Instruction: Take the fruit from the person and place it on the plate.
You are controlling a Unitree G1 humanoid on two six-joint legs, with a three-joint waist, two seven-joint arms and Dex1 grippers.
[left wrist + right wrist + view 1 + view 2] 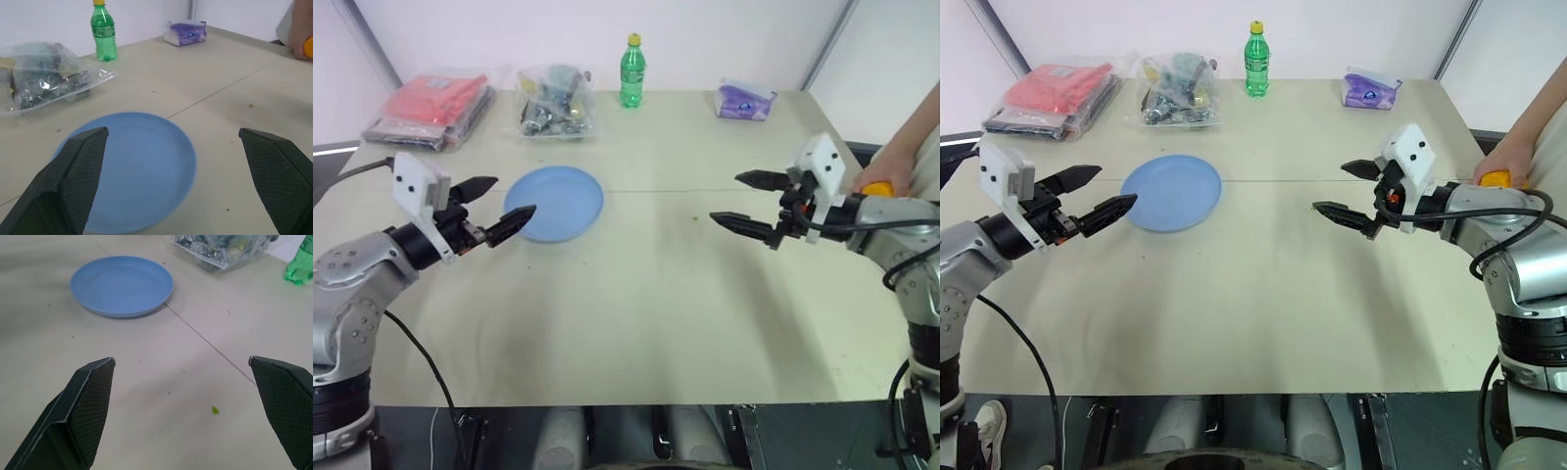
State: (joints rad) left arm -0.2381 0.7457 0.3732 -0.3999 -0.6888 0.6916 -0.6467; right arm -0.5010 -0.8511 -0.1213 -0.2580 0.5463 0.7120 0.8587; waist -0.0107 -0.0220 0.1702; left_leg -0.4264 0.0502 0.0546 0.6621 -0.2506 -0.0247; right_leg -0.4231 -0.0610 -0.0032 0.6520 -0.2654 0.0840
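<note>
Left eye view: beige surface (656,294) with the light-blue plate (555,202) lying flat left of centre, nothing on it. Left hand (499,208) hovers just at the plate's left edge, its 2 black fingers spread wide, holding nothing. Right hand (752,204) hangs over the bare surface right of centre, pointing toward the plate, fingers likewise wide apart and holding nothing. The fruit (877,188) sits at the far right edge of the surface under the person's hand (888,166), partly hidden behind the right wrist; well apart from the plate. Along the far edge: red packet (433,106), clear bag of small items (555,100), green bottle (632,71) upright, purple tissue pack (744,100).
</note>
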